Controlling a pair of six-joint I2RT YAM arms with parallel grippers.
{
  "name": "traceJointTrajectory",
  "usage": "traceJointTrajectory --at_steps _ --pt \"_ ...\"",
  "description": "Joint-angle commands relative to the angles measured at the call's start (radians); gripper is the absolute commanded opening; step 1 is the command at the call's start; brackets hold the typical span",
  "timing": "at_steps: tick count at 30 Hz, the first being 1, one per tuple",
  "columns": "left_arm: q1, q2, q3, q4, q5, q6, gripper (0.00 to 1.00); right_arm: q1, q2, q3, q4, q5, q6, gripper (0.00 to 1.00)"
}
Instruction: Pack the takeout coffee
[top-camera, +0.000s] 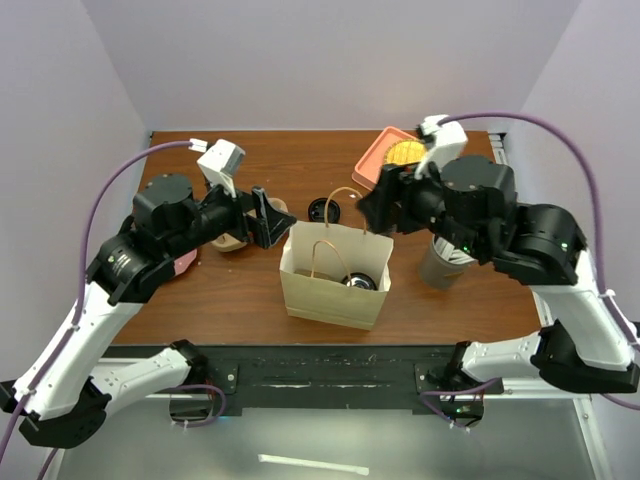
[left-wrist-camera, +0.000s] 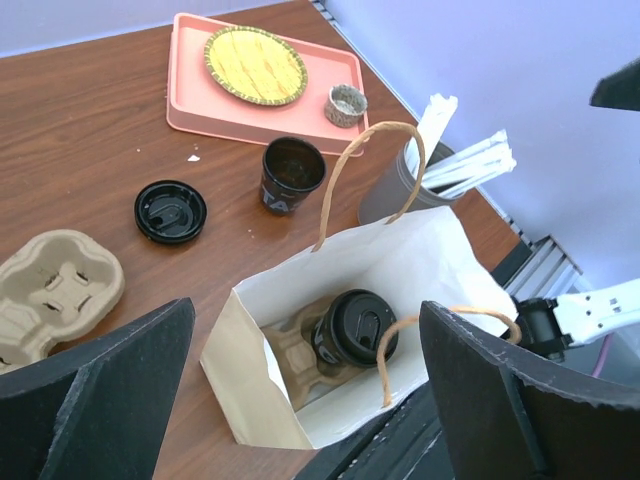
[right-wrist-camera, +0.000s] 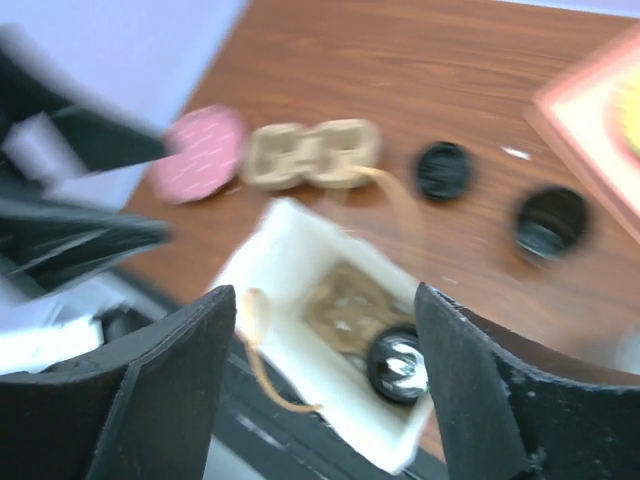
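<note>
Takeout coffee (left-wrist-camera: 358, 325), black cup with lid on, sits upright inside the paper bag (left-wrist-camera: 440, 250), seated in a brown pulp holder (left-wrist-camera: 295, 358) on the bag floor. Left claw (left-wrist-camera: 305, 310) spread fully wide, nothing in it, hanging over the bag mouth. In the left wrist view the coffee is below and between the two fingers (left-wrist-camera: 110, 380), a bit nearer the right-hand one, not touching either. From the top view the left claw (top-camera: 266, 218) is at the bag's far left corner, with the coffee (top-camera: 358, 282) down in the bag (top-camera: 330, 300) toward its right side. Right claw (top-camera: 375, 210) also parted and empty, above the bag's far right corner near a handle. The right wrist view is blurred but shows the lidded cup (right-wrist-camera: 398, 365) low in the bag, well below that claw (right-wrist-camera: 325, 292) and apart from it. On the table (left-wrist-camera: 90, 150): a second black cup (left-wrist-camera: 293, 172) with no lid, a loose black lid (left-wrist-camera: 170, 210), a tan pulp carrier (left-wrist-camera: 55, 295), a grey cup (left-wrist-camera: 392, 192) of white utensils just beside the bag, and a pink tray (left-wrist-camera: 190, 90).
</note>
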Motion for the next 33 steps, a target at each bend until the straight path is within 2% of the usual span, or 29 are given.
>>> traceJointTrajectory --at_steps 1,3,6,13,19,25,33 --pt "0.000 -0.023 0.068 -0.014 -0.052 -0.063 1.00 0.000 -0.032 0.083 -0.296 0.388 0.206 0.67" --pt "-0.002 -0.026 0.075 -0.024 -0.045 -0.077 1.00 -0.002 -0.055 0.066 -0.366 0.479 0.241 0.66" --pt "0.000 -0.028 0.082 -0.038 -0.039 -0.095 1.00 -0.014 -0.076 -0.015 -0.385 0.504 0.215 0.66" --pt "-0.002 -0.043 0.083 -0.070 -0.063 -0.118 1.00 -0.198 -0.115 -0.244 -0.384 0.369 0.204 0.62" --pt "-0.002 -0.046 0.094 -0.084 -0.089 -0.123 1.00 -0.369 -0.139 -0.354 -0.382 0.287 0.201 0.57" --pt "-0.002 -0.052 0.108 -0.101 -0.109 -0.124 1.00 -0.457 -0.151 -0.468 -0.362 0.197 0.244 0.52" --pt "0.000 -0.060 0.085 -0.089 -0.088 -0.126 1.00 -0.574 -0.204 -0.581 -0.301 0.192 0.215 0.49"
